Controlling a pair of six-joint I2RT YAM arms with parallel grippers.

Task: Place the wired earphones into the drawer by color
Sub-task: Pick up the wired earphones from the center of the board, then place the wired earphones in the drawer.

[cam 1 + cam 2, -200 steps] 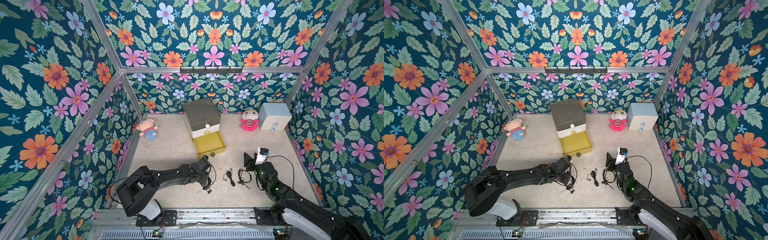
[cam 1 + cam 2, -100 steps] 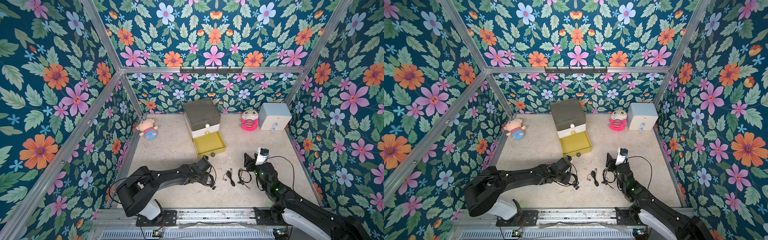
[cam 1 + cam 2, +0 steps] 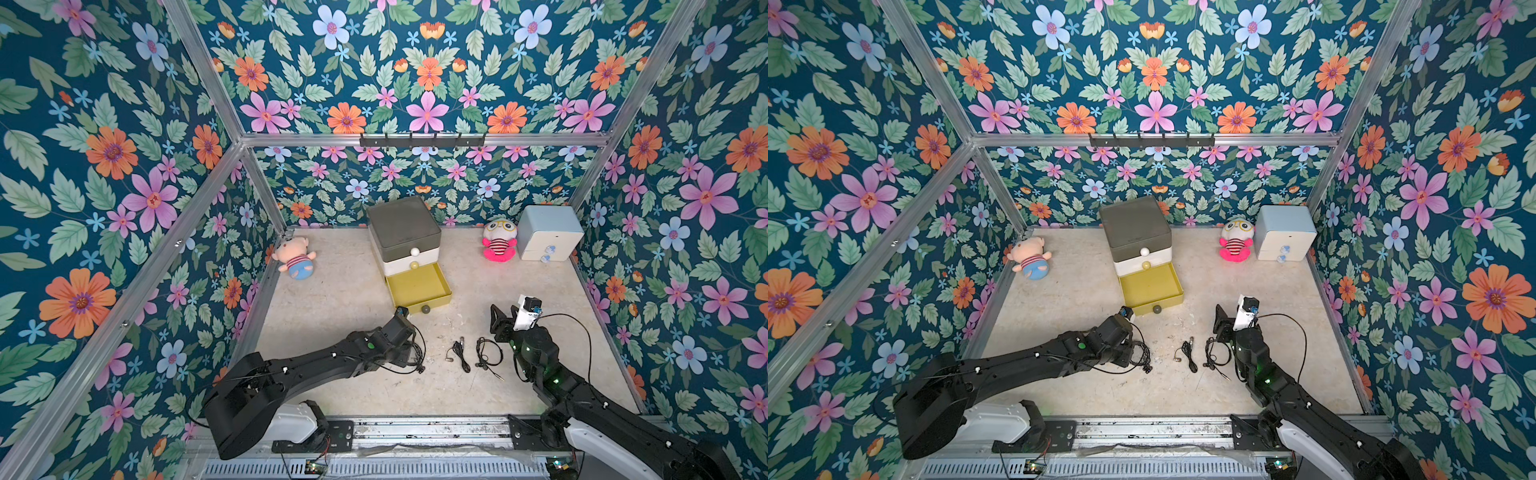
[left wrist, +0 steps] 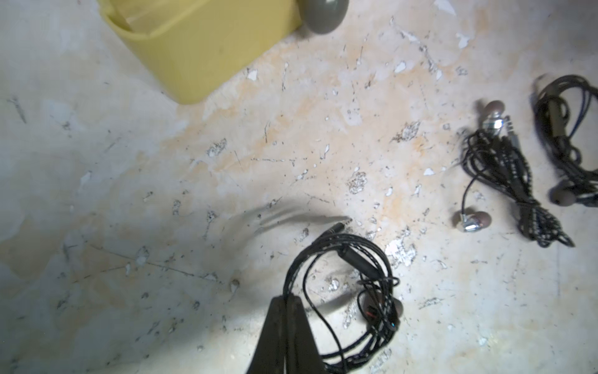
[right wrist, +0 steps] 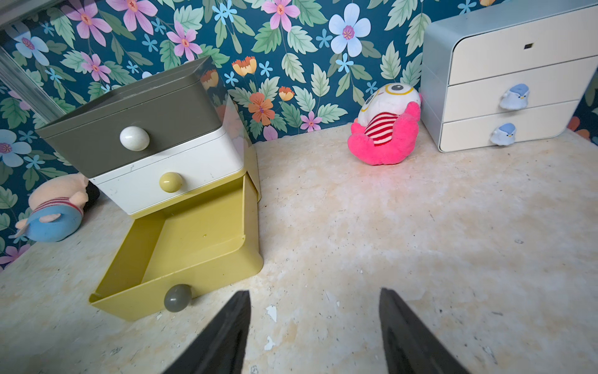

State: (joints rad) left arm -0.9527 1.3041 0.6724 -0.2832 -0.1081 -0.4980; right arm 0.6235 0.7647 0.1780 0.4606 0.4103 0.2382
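Observation:
My left gripper (image 4: pixel 286 299) is shut on the cord of a black wired earphones coil (image 4: pixel 362 285), which hangs off its tips just above the floor and casts a shadow. In both top views that gripper (image 3: pixel 411 357) (image 3: pixel 1138 354) sits in front of the open mustard-yellow bottom tier (image 3: pixel 417 286) (image 3: pixel 1150 286) of the drawer (image 3: pixel 405 232) (image 5: pixel 145 129). Two more black wired earphones (image 3: pixel 459 355) (image 3: pixel 487 353) lie on the floor between the arms. My right gripper (image 5: pixel 314 291) (image 3: pixel 498 318) stands open and holds nothing, beside them.
A pig plush (image 3: pixel 293 259) lies at the back left. A pink plush (image 3: pixel 498 245) and a pale blue-and-white chest (image 3: pixel 548 237) stand at the back right. Flowered walls close in three sides of the floor.
My left gripper's jaws have closed on the black cord, and the coil has shifted slightly with it. The right arm has not moved.

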